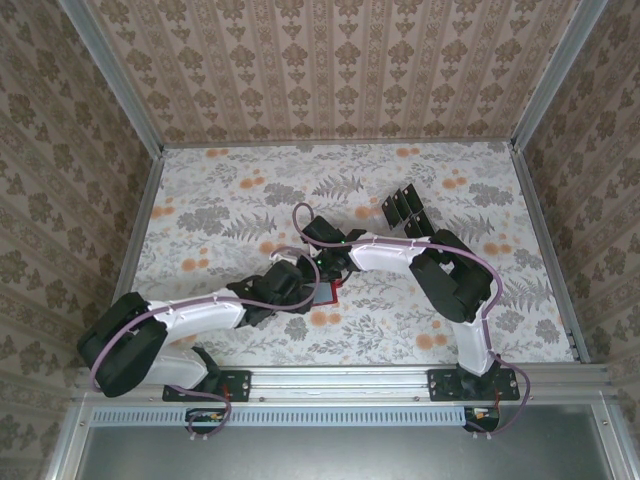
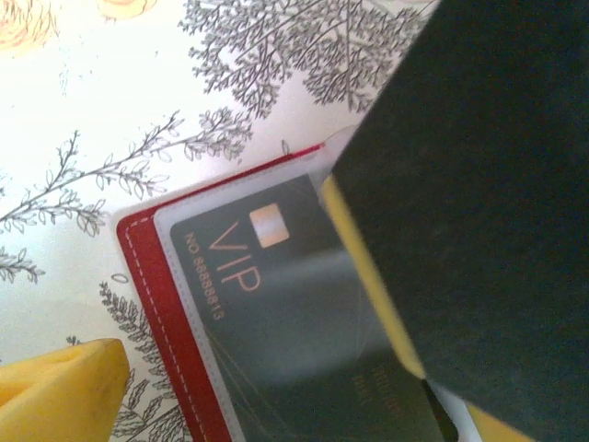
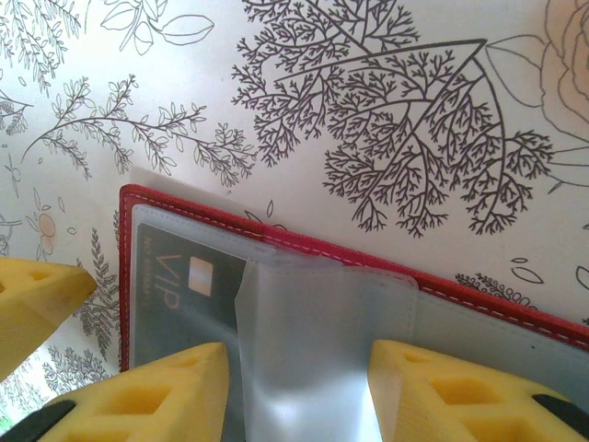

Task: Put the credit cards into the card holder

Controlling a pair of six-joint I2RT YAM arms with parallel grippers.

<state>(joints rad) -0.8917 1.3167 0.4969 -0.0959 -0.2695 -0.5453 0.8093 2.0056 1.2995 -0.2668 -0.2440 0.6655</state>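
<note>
"VIP" on the credit card (image 2: pixel 276 322), "NO" with small digits beside it

A robot test booth, not a home. Wallpaper panels (image 1: pixel 330 60) box in a floral table (image 1: pixel 220 190); bare aluminium framing (image 1: pixel 350 378) along the bottom edge holds bolted arm mounts (image 1: pixel 222 384).

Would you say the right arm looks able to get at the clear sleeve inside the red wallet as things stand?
Probably yes: the right claw sits low over the wallet, its fingers either side of the clear sleeve, and nothing stands between them and it.
</note>
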